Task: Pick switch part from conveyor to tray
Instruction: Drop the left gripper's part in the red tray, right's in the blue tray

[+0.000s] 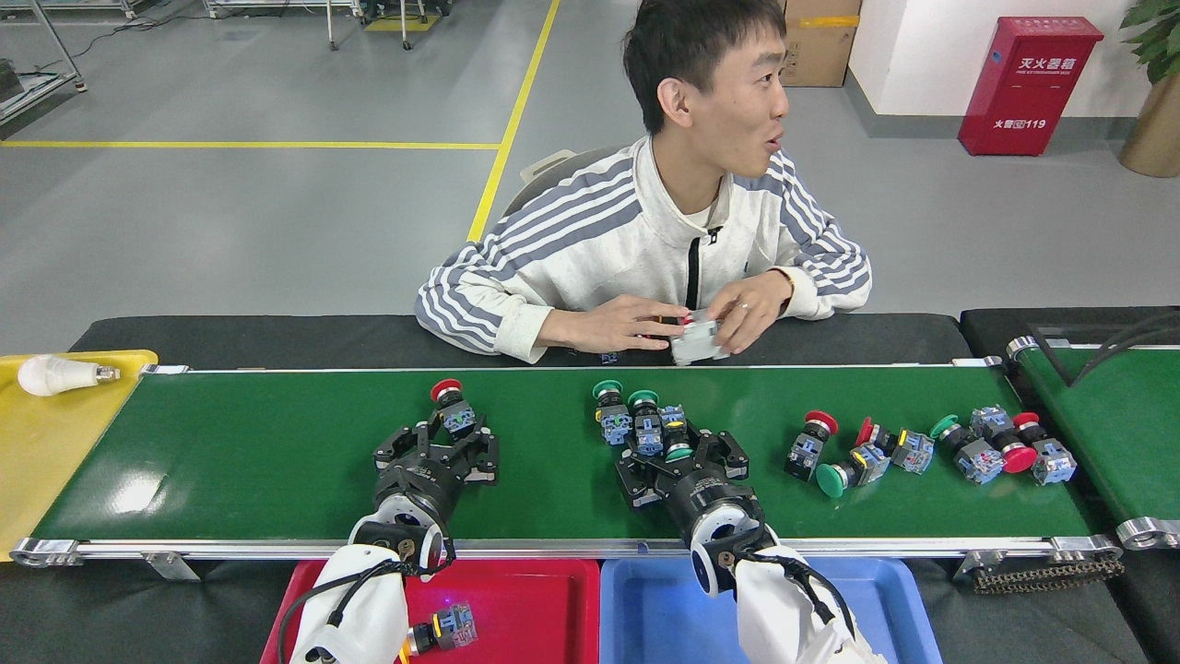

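Observation:
The conveyor (277, 461) runs across the view, carrying several switch parts. A red-capped switch part (452, 406) lies left of centre. My left gripper (452, 435) is open just below it, fingertips either side of its blue base. A green-capped switch part (678, 449) lies between the fingers of my right gripper (680, 454), which is closing on it. Two more green-capped parts (627, 420) sit just beyond. The red tray (535, 609) under my left arm holds one switch part (449, 630). The blue tray (664, 599) lies under my right arm.
Several more switch parts (885, 447) lie on the belt's right half. A person sits behind the belt, both hands on a small white device (698, 341). A yellow tray (37, 443) with a bulb (55, 373) is at left, and a second green belt (1115, 424) at right.

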Tool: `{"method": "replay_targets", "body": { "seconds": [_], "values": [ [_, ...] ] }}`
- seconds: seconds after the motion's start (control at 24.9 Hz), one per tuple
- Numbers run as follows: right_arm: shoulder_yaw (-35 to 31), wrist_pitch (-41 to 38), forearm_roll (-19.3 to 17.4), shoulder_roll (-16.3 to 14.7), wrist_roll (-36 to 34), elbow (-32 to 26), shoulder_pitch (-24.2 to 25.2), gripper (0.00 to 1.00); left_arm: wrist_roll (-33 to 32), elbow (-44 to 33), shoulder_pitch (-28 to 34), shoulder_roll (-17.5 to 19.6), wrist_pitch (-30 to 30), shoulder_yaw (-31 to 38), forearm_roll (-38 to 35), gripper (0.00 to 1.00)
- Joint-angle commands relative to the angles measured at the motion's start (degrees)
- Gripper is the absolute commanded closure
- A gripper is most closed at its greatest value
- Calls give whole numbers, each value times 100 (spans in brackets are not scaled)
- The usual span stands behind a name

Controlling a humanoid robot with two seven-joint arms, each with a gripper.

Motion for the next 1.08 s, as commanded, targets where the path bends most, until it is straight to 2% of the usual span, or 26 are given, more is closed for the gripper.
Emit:
{"method": "replay_targets", "body": {
  "seconds": [0.0, 0.12, 0.16, 0.28, 0.32, 0.36, 0.4, 0.44, 0.52, 0.64, 0.8, 0.88, 0.92, 0.96, 1.0, 1.04],
  "values": [
    [-25, 12, -8, -108, -41, -57, -78, 91, 50, -714, 289, 113, -1097, 24, -22, 88],
    [-25, 3, -17, -126, -182, -188, -16, 95, 32, -1787, 1274, 763, -3153, 261, -13, 83],
    [-25, -6, -17, -143, -191, -276, 28, 96, 41, -1989, 1502, 860, -3602, 393, -5, 79],
    [-25, -190, -25, -275, -199, -804, 300, 97, 32, -2261, 2003, 886, -3602, 868, -5, 58],
    [-16, -305, -25, -328, -199, -1050, 441, 98, 32, -2261, 2065, 895, -3602, 912, 4, 44],
    [-16, -419, -25, -380, -191, -1321, 616, 98, 41, -2261, 2091, 877, -3602, 938, -5, 22],
    [-16, -489, -25, -433, -199, -1533, 748, 98, 41, -2261, 2109, 877, -3602, 965, -13, 8],
    [-16, -604, -25, -504, -191, -1814, 924, 98, 58, -2261, 2152, 877, -3602, 1052, 4, 0],
    [-16, -911, -25, -644, -191, -2333, 1205, 98, 76, -2279, 2276, 886, -3602, 1316, 57, 0],
    [-7, -1465, -17, -671, -138, -3141, 1723, 98, 76, -2358, 2355, 886, -3602, 1562, 66, 0],
    [397, -1746, -8, -776, -138, -3757, 2181, 98, 76, -2577, 2513, 842, -3602, 2028, 57, 0],
    [678, -1869, 1, -961, -147, -3853, 2295, 97, 76, -2586, 2574, 825, -2477, 2177, 57, 0],
    [863, -1887, 27, -969, -155, -3845, 2313, 92, 76, -2560, 2592, 825, -1598, 2239, 57, 0],
    [1117, -1878, 115, -969, -155, -3845, 2330, 73, 76, -2516, 2592, 825, -782, 2265, 57, 0],
    [1276, -1852, 186, -961, -164, -3845, 2339, 47, 76, -2490, 2601, 842, -367, 2265, 57, 0],
    [1425, -1834, 247, -943, -199, -3845, 2383, 4, 76, -2454, 2601, 842, 19, 2265, 57, 0]
  ]
}}
